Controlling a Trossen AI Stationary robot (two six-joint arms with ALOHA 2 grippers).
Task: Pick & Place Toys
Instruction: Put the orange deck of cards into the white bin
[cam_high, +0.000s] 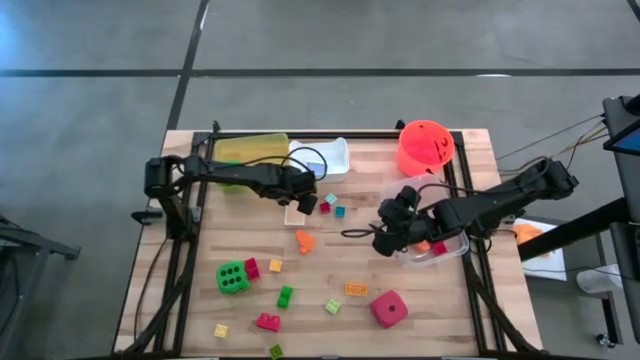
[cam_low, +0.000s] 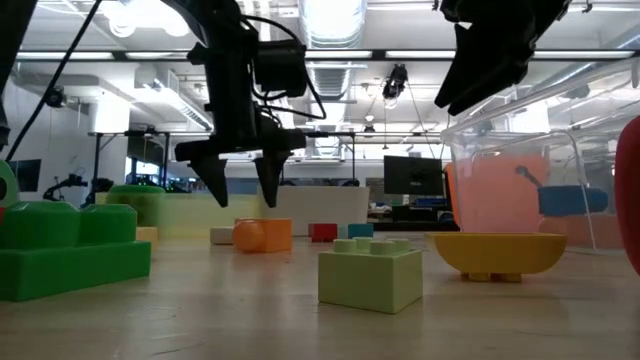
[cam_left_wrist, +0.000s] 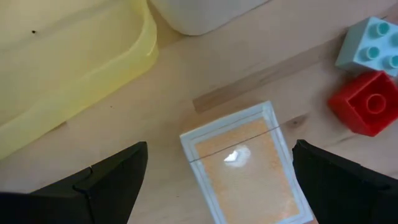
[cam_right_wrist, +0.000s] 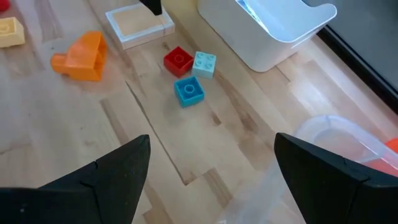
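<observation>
My left gripper (cam_high: 305, 205) is open above a flat square card with a white border and orange face (cam_left_wrist: 245, 168), which lies flat on the table; its fingers stand on either side of it, apart from it. The card also shows in the right wrist view (cam_right_wrist: 138, 25). My right gripper (cam_high: 385, 240) is open and empty above the table, beside the clear tray (cam_high: 445, 245). Red (cam_right_wrist: 178, 60), pale blue (cam_right_wrist: 204, 63) and blue (cam_right_wrist: 188, 91) bricks lie near the card. An orange piece (cam_high: 305, 240), a green die (cam_high: 233, 277) and a pink-red die (cam_high: 389, 308) lie on the table.
A yellow tray (cam_high: 252, 150) and a white tray (cam_high: 325, 155) stand at the far edge, the orange-red bucket (cam_high: 425, 146) at the far right. The clear tray holds a few bricks. Several small bricks (cam_high: 285, 296) lie scattered over the near half of the table.
</observation>
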